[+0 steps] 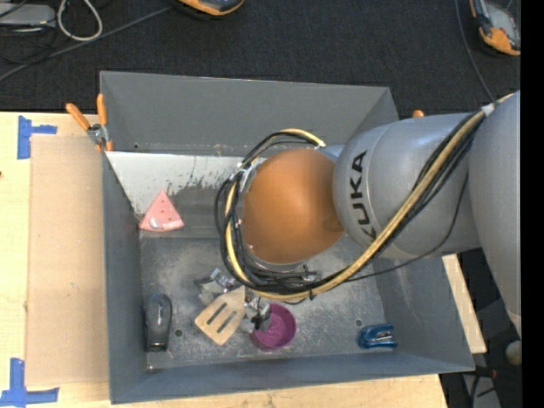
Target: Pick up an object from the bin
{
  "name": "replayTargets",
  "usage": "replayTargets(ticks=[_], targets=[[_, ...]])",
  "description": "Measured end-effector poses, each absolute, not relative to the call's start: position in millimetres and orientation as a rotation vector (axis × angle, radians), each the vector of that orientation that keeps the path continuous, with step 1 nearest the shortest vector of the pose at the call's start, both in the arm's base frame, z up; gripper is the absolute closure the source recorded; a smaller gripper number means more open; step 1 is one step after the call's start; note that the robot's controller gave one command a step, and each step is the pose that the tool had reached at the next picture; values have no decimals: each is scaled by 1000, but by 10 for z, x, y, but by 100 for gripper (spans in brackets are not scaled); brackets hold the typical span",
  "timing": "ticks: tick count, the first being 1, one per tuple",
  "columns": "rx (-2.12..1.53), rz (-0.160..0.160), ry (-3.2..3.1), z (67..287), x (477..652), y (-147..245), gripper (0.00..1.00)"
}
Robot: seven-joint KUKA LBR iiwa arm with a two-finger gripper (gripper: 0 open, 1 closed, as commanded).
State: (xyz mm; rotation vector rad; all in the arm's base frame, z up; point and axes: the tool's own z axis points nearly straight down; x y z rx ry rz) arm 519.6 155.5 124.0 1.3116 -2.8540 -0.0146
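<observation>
Camera view: gripper [257,311] low at front of bin [255,117], between tan slotted wooden piece [218,319] and purple round cup [277,331]; open or closed, can't tell.

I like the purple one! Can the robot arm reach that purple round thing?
Probably yes. The end effector hangs right beside the purple round thing, with nothing lying on it; a tan slotted piece sits close.

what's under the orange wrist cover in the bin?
Poking out below the orange cover: tan slotted wooden piece, purple round cup, small grey scrap. Bin floor straight beneath it is hidden.
</observation>
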Motion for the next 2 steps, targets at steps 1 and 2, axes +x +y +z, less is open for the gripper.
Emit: replayTargets(ticks=[1, 2], targets=[[1308, -16, -2854, 1537, 5192, 1559, 100], [1305, -18, -2852, 2087, 5187, 1562, 100]])
